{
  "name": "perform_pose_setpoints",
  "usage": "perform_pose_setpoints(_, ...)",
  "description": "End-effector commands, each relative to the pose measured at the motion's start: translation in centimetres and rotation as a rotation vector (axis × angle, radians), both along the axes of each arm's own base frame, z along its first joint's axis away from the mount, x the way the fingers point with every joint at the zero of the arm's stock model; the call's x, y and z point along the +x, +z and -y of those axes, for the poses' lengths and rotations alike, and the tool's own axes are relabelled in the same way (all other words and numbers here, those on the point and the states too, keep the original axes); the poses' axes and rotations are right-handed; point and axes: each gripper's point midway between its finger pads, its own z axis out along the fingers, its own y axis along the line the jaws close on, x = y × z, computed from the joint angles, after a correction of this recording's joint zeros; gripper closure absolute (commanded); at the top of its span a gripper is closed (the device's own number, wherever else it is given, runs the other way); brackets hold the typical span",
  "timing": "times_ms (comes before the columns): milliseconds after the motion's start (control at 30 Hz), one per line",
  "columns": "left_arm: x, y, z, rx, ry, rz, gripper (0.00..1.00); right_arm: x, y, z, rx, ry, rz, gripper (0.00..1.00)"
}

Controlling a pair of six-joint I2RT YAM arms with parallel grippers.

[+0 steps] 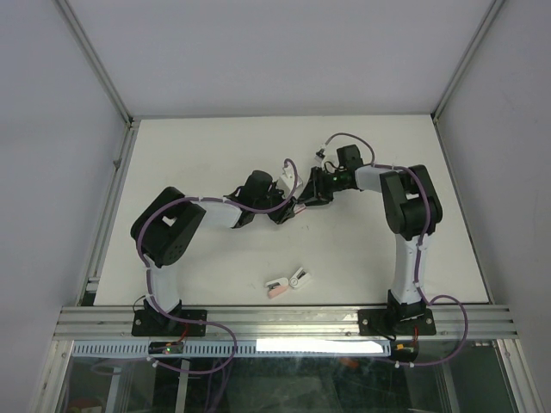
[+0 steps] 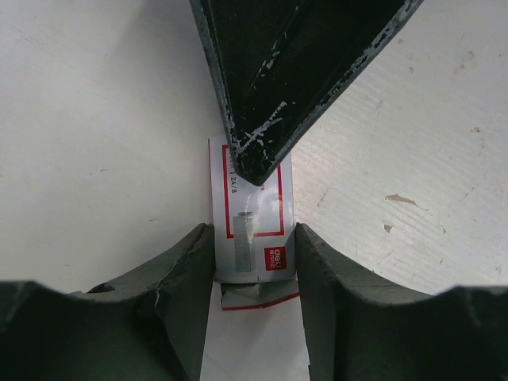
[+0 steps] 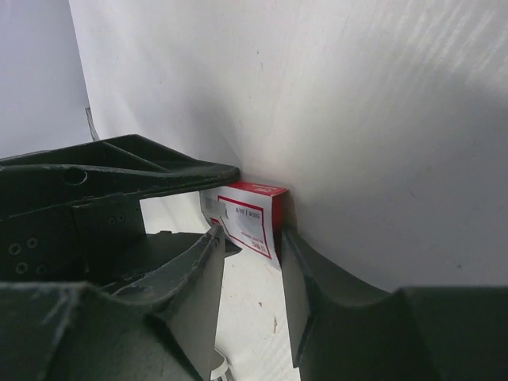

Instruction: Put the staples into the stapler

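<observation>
Top external: both pairs of jaws meet well beyond the pink-and-white hinged mini stapler (image 1: 288, 282).
Left wrist: the left jaws clench the flat red-and-white staple box (image 2: 252, 230) by its long sides, its long axis running out toward the right jaws.
Right wrist: the box's far end sits between the right jaws; whether they grip it cannot be told.

glossy paper staple box (image 2: 254, 230), matt white table (image 2: 103, 119)
</observation>
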Motion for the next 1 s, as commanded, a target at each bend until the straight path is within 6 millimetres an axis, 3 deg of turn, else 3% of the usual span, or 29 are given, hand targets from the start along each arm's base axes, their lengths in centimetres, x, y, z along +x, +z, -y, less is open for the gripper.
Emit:
perform_pose_setpoints(0, -0.8, -0.9, 0.8, 0.017, -0.039, -0.021, 0.56, -0.3, 1.8, -1.7, 0.066, 0.069, 0.025, 0.64)
perform_pose_setpoints(267, -0.8, -0.9, 0.8, 0.017, -0.038, -0.021, 0.56, -0.5, 1.8, -2.2, 0.069, 0.082, 0.024, 0.64)
perform_pose_setpoints(500, -0.8, -0.9, 0.7, 0.019, -0.039, -0.020, 0.57, 1.0, 1.8, -0.5, -0.016, 0.004, 0.112, 0.64)
perform_pose_setpoints(800, -0.7, -0.8, 0.7, 0.018, -0.033, -0.021, 0.56, 1.1, 1.6, 0.1, -0.010, -0.015, 0.112, 0.89)
perform_pose_setpoints(967, -0.5, 0.4, 1.1, -0.017, -0.013, -0.013, 0.47, 1.0, 1.7, 0.2, -0.004, -0.031, 0.117, 0.96)
